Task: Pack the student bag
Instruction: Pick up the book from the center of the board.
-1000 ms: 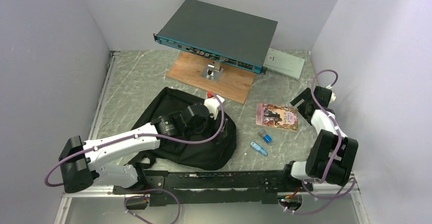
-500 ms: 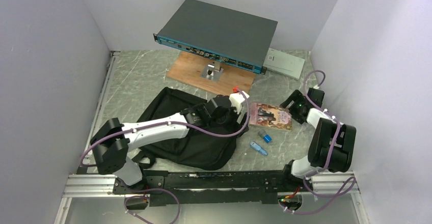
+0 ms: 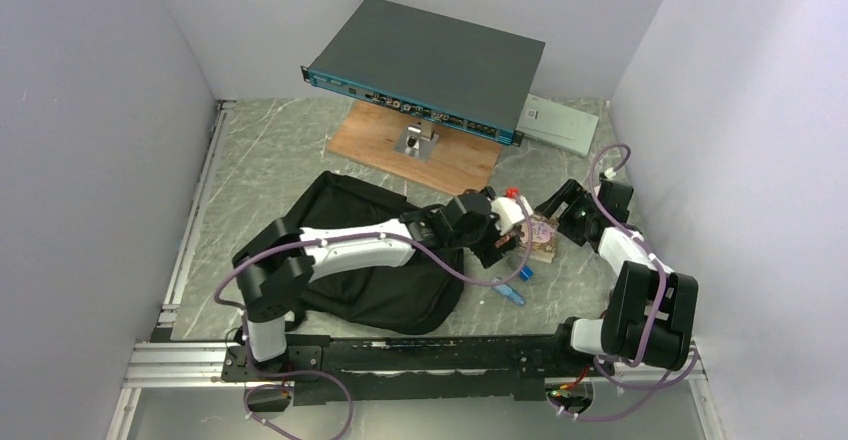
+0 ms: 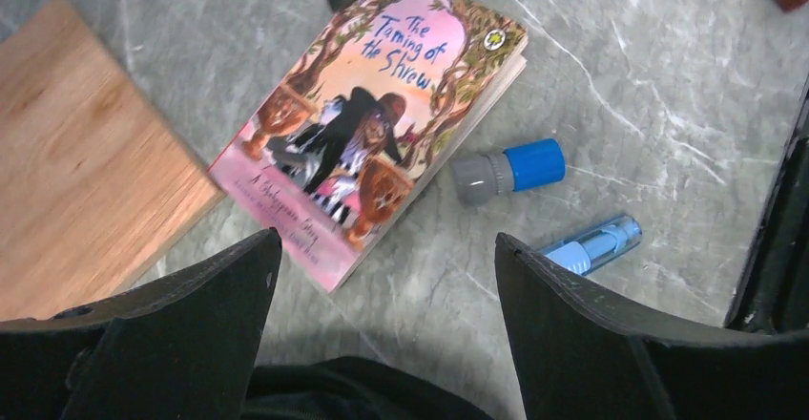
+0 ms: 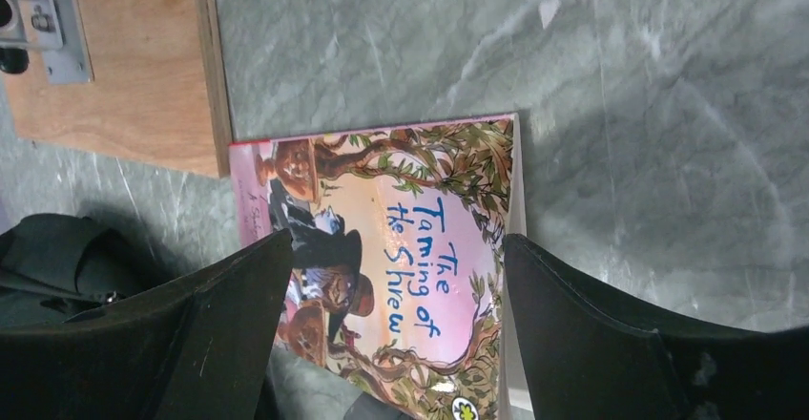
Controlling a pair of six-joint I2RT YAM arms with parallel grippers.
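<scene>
The black backpack [image 3: 395, 295] lies flat on the near left. Just right of it, my left gripper [image 4: 382, 248] hangs wide open and empty over the book [image 4: 372, 143]. My right gripper [image 5: 396, 248], also spread wide and holding nothing, hangs over the same book from the right.

The black two-finger left tool [image 3: 503, 250] and right tool [image 3: 550, 212] hang low, facing each other, jaws spread wide.
</scene>
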